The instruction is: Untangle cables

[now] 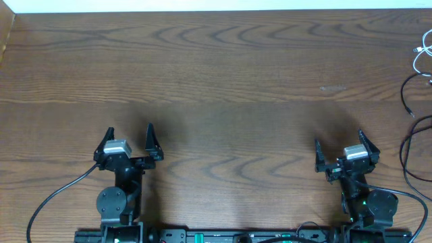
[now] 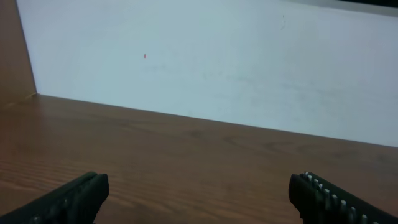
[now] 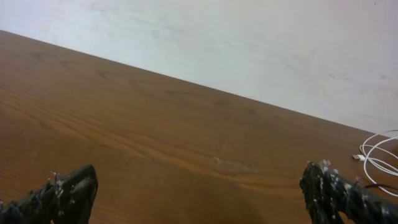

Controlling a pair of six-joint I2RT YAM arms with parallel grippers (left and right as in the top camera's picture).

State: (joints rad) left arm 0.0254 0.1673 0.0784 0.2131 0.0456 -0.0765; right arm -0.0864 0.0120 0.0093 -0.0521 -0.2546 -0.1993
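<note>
Cables (image 1: 407, 94) lie at the far right edge of the table (image 1: 216, 74) in the overhead view, and most of their length runs out of frame. A white cord (image 1: 422, 52) curls near the top right corner, with a small plug end showing. Just below it a thin black cord (image 1: 404, 98) bends down toward a plug tip. Lower along the same edge, another black loop (image 1: 403, 152) arcs in from the border. Whether the cords cross or knot beyond the edge cannot be told.

The right wrist view catches the white cord (image 3: 374, 154) as a few thin loops at its right border, lying flat on the wood near the base of the pale wall (image 3: 249, 43).

The left gripper (image 1: 129, 129) sits low on the left side of the table, jaws spread wide, nothing between them. Its wrist view shows both dark fingers (image 2: 78, 198) at the bottom corners, with bare wood between them and the wall beyond.

The right gripper (image 1: 339, 139) sits low on the right side, jaws likewise wide apart and holding nothing. Its fingers (image 3: 65, 193) frame bare wood in its own view. It is well apart from the white cord and nearer to the lower black loop, touching neither.

Both arms stand close to their bases at the near edge.
</note>
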